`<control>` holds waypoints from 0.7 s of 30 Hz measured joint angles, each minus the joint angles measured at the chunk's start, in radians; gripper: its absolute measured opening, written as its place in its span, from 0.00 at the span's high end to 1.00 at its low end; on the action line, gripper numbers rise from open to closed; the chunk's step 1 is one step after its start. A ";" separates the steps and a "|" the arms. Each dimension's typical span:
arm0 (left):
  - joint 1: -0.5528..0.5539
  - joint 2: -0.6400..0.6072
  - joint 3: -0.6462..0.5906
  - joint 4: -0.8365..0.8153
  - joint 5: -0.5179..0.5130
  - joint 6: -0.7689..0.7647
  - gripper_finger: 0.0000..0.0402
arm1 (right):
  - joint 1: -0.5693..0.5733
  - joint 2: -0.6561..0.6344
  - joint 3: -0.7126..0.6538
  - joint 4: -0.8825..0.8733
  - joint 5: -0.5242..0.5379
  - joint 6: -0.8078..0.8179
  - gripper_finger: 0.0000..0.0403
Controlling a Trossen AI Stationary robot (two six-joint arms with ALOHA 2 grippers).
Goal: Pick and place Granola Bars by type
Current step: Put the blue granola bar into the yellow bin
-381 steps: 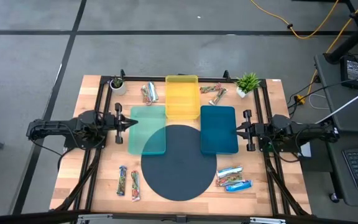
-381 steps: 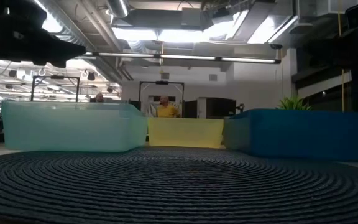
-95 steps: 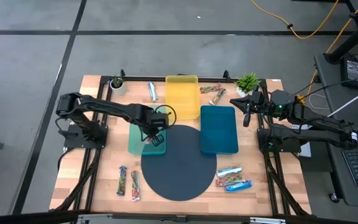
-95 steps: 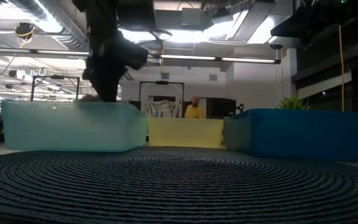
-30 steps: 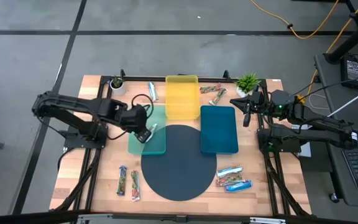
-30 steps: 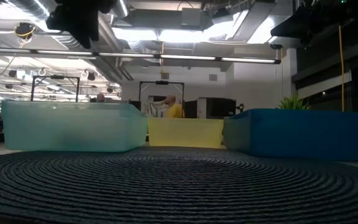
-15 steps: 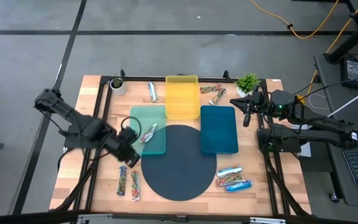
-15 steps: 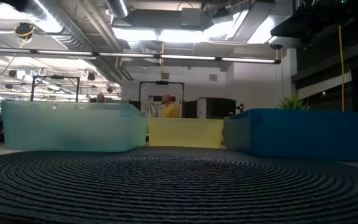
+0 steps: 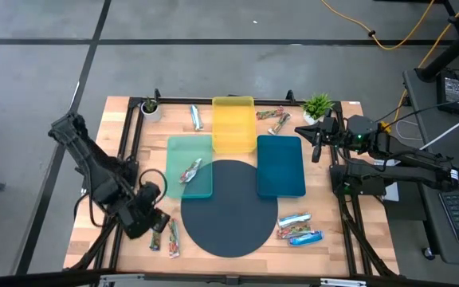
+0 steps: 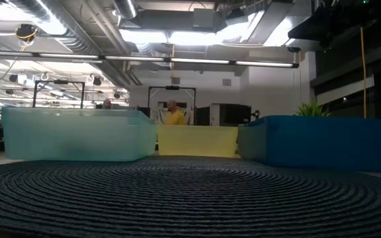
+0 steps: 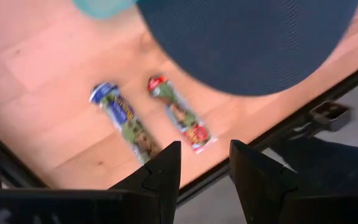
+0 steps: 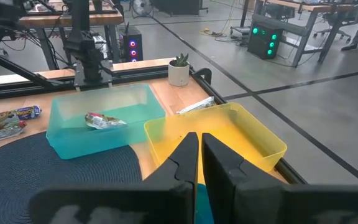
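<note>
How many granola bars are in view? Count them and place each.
9. One silver bar lies in the teal tray, one silver beside the yellow tray, two near the plant, two front-left, three front-right. None seems hidden.

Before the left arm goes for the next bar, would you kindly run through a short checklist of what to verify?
1. Left claw empty, jaws apart: ok.
2. Left claw above the two multicoloured bars at the table's front left: ok.
3. Those bars lie apart, so one can be taken alone: ok.
4. Silver bar lies inside the teal tray: ok.
5. Right claw shut, waiting near the blue tray, clear of the left arm: ok.
6. Which tray the multicoloured bars belong in: cannot tell.
</note>
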 joint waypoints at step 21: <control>-0.094 0.293 -0.007 0.007 0.169 -0.216 0.68 | 0.000 0.000 0.000 0.000 0.002 0.004 0.94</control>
